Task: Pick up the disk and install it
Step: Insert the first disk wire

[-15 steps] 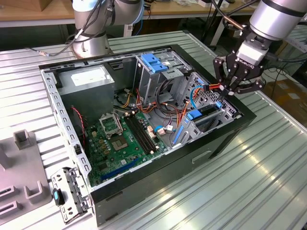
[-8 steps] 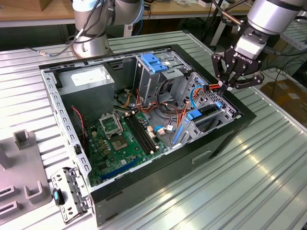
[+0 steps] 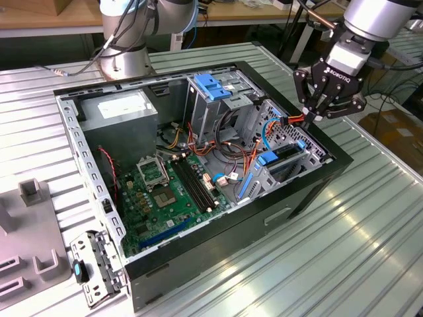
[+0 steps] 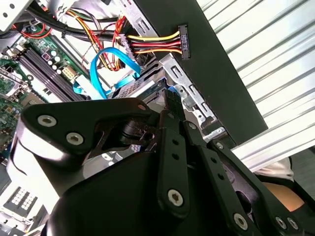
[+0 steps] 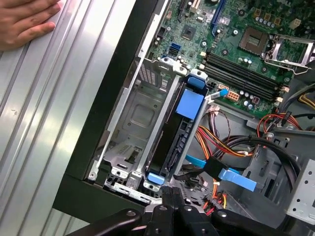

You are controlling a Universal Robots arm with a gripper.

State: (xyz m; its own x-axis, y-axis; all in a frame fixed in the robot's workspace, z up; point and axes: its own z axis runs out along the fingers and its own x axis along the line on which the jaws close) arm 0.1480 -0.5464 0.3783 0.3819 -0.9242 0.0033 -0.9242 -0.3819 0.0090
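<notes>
- Gripper jaws clenched together, nothing between them; tips just above the disk's end
- disk stands on edge in the bay, blue rails in the slot; pick-up looks done, insertion largely so
- full seating: cannot tell
</notes>
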